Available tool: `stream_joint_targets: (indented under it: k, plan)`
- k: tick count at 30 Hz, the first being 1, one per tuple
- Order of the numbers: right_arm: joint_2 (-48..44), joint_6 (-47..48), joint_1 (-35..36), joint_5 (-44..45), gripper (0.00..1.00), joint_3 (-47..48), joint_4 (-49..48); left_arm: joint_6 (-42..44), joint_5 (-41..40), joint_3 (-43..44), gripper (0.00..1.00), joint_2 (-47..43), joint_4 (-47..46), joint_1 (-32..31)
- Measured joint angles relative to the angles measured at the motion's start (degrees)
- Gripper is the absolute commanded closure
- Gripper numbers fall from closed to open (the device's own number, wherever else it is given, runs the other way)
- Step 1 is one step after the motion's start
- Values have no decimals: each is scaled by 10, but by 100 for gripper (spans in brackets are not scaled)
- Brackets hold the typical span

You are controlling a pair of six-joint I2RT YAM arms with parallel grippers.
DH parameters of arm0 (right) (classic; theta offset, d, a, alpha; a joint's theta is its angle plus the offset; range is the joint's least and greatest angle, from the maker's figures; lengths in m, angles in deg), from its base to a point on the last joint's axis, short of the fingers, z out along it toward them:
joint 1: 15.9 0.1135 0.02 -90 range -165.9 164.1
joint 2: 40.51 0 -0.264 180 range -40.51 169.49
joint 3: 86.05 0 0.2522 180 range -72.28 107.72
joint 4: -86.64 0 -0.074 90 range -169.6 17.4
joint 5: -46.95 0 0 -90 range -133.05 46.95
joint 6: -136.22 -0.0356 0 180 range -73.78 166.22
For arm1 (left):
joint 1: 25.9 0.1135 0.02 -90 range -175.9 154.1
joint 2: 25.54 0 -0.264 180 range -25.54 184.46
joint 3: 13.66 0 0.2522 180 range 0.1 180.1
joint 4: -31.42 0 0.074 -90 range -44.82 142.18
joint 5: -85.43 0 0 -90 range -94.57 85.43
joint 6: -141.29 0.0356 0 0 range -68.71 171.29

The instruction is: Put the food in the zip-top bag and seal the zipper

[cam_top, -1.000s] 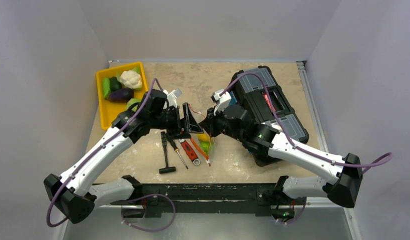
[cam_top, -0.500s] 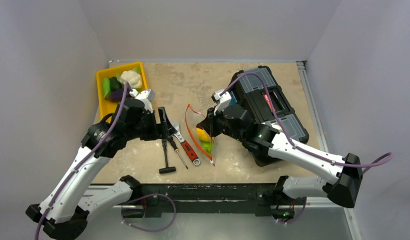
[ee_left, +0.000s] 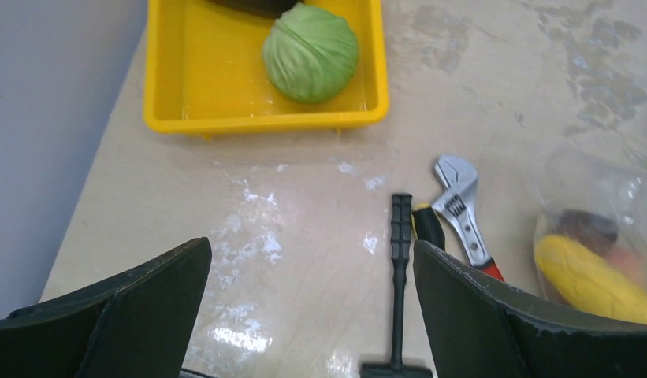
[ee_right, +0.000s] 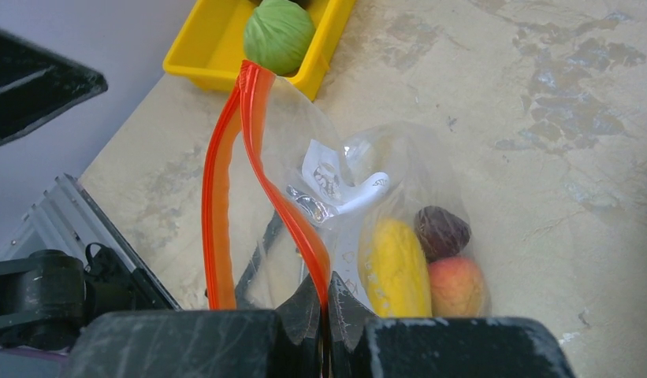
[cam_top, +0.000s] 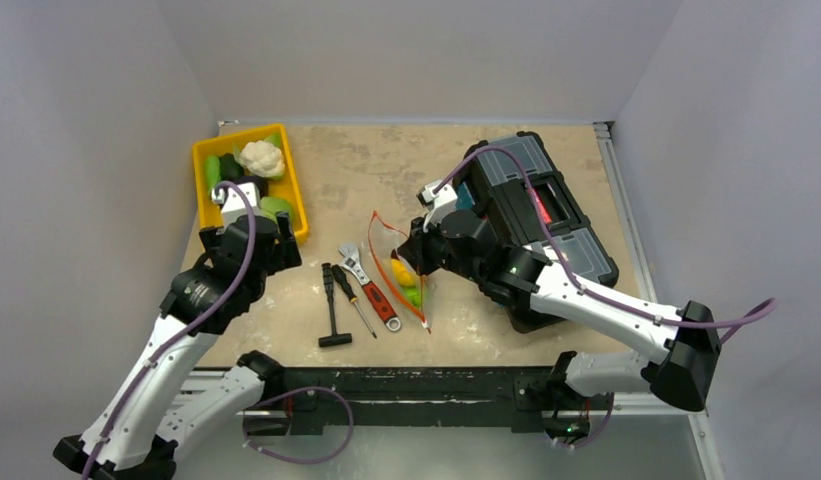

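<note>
Top external view puts the yellow tray (cam_top: 205, 200) at the far left corner of the table (cam_top: 386, 165). It holds a white cauliflower (cam_top: 261, 157), green pieces (cam_top: 214, 172) and, at its near end, a pale-green cabbage (ee_left: 310, 51). The left end effector (ee_left: 312, 311) hovers above the table just on the near side of the tray. The left wrist view shows its fingers (ee_left: 139, 315) spread wide with nothing between them, only the table and a black tool beneath.

To its right, toward the middle of the near edge, three tools lie side by side: a black T-handle key (cam_top: 332, 308), a screwdriver (cam_top: 356, 302) and a red-handled adjustable wrench (cam_top: 374, 292). Just right of the wrench, near the middle of the table, sits the zip-top bag (cam_top: 406, 262) with its mouth gaping.

The right wrist view shows the zipper (ee_right: 216, 220) as two orange strips parted in a long loop. The right end effector (ee_right: 325, 303) is pinched tight on the right-hand strip of the two, holding that edge up. Inside the bag, low against the table, lie a yellow piece (ee_right: 395, 268), a dark purple-brown piece (ee_right: 441, 230) and an orange ball (ee_right: 457, 285), touching one another. A whitish label patch (ee_right: 326, 175) shows on the plastic above them. A black toolbox (cam_top: 551, 215) stands at the right side of the table, partly covered by the right arm.
</note>
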Motion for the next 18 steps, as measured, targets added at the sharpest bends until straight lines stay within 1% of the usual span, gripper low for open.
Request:
stream_joint_targets:
  k: [2,4,8,10,13,16,18]
  plan:
    - [3,3,0,0,100,0,0,20,-13,-17,0,12,-43,28]
    - [7,8,0,0,100,0,-1,29,-19,-27,0,38,-97,69]
    - [17,19,0,0,100,2,-1,14,-2,-27,0,107,-189,158]
    - [21,26,0,0,100,2,-4,-15,28,-23,0,155,-221,213]
    - [25,33,0,-1,100,2,-9,-77,90,-3,0,230,-243,297]
    - [29,40,0,-3,100,2,-15,-144,169,19,0,309,-272,378]
    - [30,45,0,-3,100,2,-18,-184,219,28,0,352,-289,418]
